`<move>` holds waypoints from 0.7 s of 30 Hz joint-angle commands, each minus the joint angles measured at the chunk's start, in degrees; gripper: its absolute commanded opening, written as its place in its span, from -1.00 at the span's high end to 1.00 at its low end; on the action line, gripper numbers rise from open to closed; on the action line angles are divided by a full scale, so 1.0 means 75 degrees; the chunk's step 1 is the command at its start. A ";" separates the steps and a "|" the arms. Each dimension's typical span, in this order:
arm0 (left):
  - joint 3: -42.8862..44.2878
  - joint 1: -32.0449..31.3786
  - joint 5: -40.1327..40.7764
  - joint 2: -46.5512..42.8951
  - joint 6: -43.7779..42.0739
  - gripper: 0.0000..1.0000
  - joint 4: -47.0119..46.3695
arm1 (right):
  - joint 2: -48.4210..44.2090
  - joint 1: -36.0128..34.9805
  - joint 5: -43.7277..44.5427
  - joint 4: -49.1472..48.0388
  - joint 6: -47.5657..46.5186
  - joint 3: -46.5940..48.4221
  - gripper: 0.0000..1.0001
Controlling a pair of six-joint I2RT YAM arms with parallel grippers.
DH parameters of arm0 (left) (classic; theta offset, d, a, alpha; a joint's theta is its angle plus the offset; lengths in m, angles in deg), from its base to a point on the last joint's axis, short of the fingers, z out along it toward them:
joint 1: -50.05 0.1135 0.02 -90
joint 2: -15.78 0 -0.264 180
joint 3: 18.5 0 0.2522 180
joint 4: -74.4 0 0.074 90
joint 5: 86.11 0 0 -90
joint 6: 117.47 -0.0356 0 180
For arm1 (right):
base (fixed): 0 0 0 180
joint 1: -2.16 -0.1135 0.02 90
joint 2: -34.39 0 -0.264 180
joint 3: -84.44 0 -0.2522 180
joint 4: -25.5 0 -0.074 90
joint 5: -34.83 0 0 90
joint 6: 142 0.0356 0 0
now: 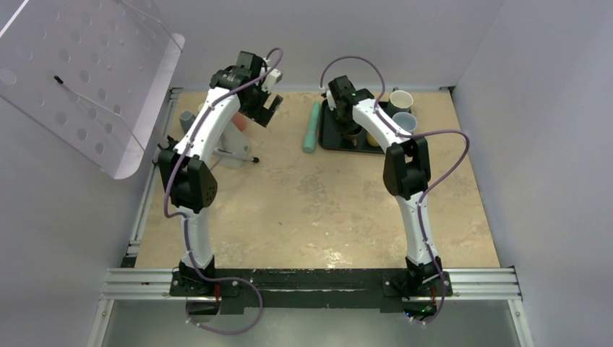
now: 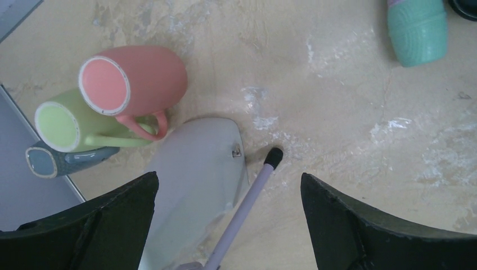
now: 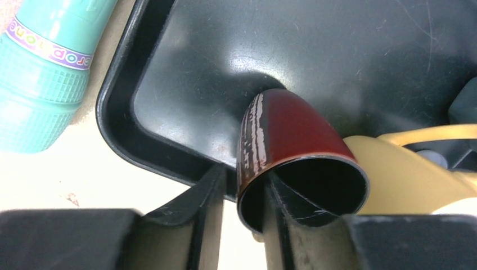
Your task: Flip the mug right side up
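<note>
A glossy dark red mug [image 3: 292, 129] is on the black tray [image 3: 169, 84], tilted, with its open mouth toward the right wrist camera and its base toward the tray floor. My right gripper [image 3: 246, 179] is opening around the mug's wall at the rim, one finger outside and one finger inside the mouth. In the top view the right gripper [image 1: 352, 124] is over the tray [image 1: 327, 139] and the mug is hidden under it. My left gripper [image 2: 229, 185] is open and empty above the table at the back left, also seen in the top view [image 1: 266, 108].
A yellow mug [image 3: 405, 169] touches the red mug's right side. A teal bottle [image 1: 312, 126] lies left of the tray. Two mugs [image 1: 401, 100] stand on the right part of the tray. Pink [image 2: 135, 79], green [image 2: 62, 124] and blue [image 2: 48, 160] mugs lie by a grey scoop [image 2: 197, 180] and a lilac stick [image 2: 247, 202].
</note>
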 commanded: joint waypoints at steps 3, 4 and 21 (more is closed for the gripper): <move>0.0617 0.0203 0.0667 0.0705 -0.0170 -1.00 -0.0820 | -0.0318 0.0032 0.0008 0.0087 0.0007 0.0542 -0.02; 0.0456 0.0211 0.0872 0.0761 -0.0264 -1.00 -0.1398 | -0.0395 0.0035 0.0006 -0.0023 0.0101 0.0583 -0.09; 0.1028 0.0543 0.3049 0.2577 -0.0370 -0.98 -0.3004 | -0.2149 -0.0049 -0.0006 -0.1176 0.0758 -0.0493 -0.29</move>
